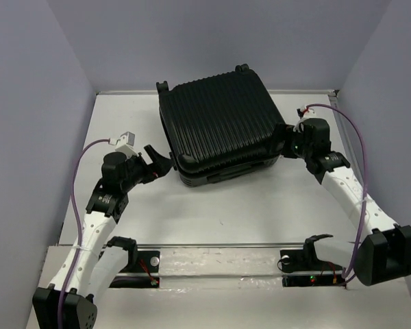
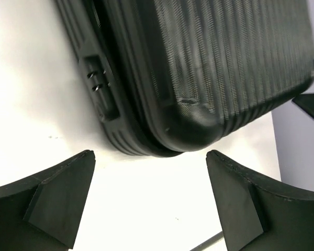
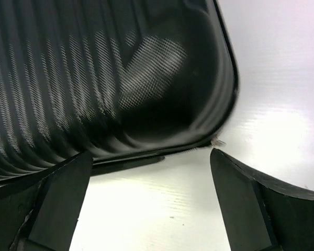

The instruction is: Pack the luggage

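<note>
Luggage (image 1: 222, 127) lay closed and flat, ribbed shell up, centre-far on bench (image 1: 260, 205), lock (image 2: 97, 82) on its side wall. Left tool (image 1: 159, 160) sat just beside near-left corner, jaws apart, empty. Right tool (image 1: 286, 142) sat by near-right corner, jaws apart, empty.

White tabletop (image 1: 226, 205); pale lavender walls (image 1: 27, 103) on three sides; even light.
</note>
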Robot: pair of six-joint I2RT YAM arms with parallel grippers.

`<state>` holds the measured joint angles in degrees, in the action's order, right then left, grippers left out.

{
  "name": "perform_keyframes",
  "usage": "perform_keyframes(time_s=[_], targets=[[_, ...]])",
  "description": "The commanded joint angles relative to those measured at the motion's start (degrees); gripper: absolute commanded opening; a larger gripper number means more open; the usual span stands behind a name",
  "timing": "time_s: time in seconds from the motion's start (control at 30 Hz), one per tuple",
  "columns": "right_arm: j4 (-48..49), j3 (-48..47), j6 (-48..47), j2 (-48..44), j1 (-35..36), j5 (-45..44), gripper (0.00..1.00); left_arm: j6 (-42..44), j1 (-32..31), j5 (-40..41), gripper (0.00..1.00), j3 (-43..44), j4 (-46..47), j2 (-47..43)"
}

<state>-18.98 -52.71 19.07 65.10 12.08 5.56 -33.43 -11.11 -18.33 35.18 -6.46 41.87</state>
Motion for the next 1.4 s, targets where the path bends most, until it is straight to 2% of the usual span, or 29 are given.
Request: perform_keyframes(time_s=[0.0,0.03,0.07,0.13,0.2,0.3,0.37,0.47,0.5,0.53,0.57,0.6,0.67,0.7,0.73,0.77,0.9,0.93,1.2,1.37], targets=[[9.7,-5.4,-2.3,6.5,-0.6,13.9,1.00,0.4,0.3,-2.3,0.99,-0.6,2.9,1.5],[9.8,-6.0,-1.8,8.0,0.0,22.5,0.95,0.2,0.3,-2.7,0.99,-0.6,3.8,1.8],[11.2,-6.0,-1.2,8.8,0.9,25.1,0.94,0.1,0.3,-2.6,0.99,-0.6,4.1,1.9],[12.1,-4.8,-0.7,7.7,5.2,25.9,0.93,0.4,0.3,-1.5,0.99,-0.6,4.1,1.6],[12.1,-4.0,-0.4,5.4,6.1,25.9,0.93,0.8,0.3,0.0,0.99,-0.9,3.6,1.1],[10.4,0.1,0.2,-4.2,6.1,12.0,0.96,1.3,0.4,1.7,0.99,-1.4,2.6,0.3],[9.8,2.9,0.4,-7.8,5.6,7.5,0.94,1.1,0.5,3.3,0.99,-2.2,2.4,-0.8],[12.2,9.8,1.3,-10.7,5.6,6.1,0.82,-0.2,0.7,5.7,0.96,-2.8,3.3,-1.7],[13.4,11.6,2.1,-10.6,5.6,5.9,0.71,-0.5,0.9,6.4,0.95,-2.8,3.9,-1.6],[14.7,13.2,2.4,-10.3,5.6,4.6,0.64,-1.0,1.1,6.7,0.93,-2.8,4.1,-1.4],[17.2,15.9,3.0,-9.1,5.1,3.7,0.47,-1.3,1.5,6.9,0.85,-3.0,4.2,-1.0],[18.3,16.8,3.2,-8.2,4.5,3.0,0.40,-1.5,1.8,6.6,0.80,-3.2,4.6,-0.8],[23.0,18.5,3.0,-6.1,3.6,2.6,0.34,-1.8,2.2,6.2,0.74,-4.1,5.3,-0.3],[24.5,18.8,2.6,-4.2,2.5,2.7,0.32,-1.9,2.5,5.8,0.65,-4.6,6.0,-0.2],[26.1,19.1,2.4,-3.4,1.9,2.6,0.30,-2.1,3.1,5.4,0.62,-5.0,6.0,0.1],[27.5,19.3,2.2,-2.5,1.2,2.8,0.30,-2.3,3.6,5.0,0.60,-5.6,6.7,0.3],[36.5,19.9,0.4,1.1,-1.2,5.9,0.51,-4.7,5.4,2.0,0.54,-9.2,11.5,2.0],[37.5,19.5,-0.7,3.3,-2.0,7.3,0.53,-5.1,5.7,1.4,0.54,-9.7,13.2,2.5],[43.9,16.5,-4.7,12.9,-2.0,18.0,0.54,-6.9,6.2,-1.2,0.51,-11.9,18.3,6.2],[46.7,15.9,-6.1,14.2,-2.0,15.9,0.55,-7.3,6.3,-0.8,0.50,-11.8,19.2,7.7]])
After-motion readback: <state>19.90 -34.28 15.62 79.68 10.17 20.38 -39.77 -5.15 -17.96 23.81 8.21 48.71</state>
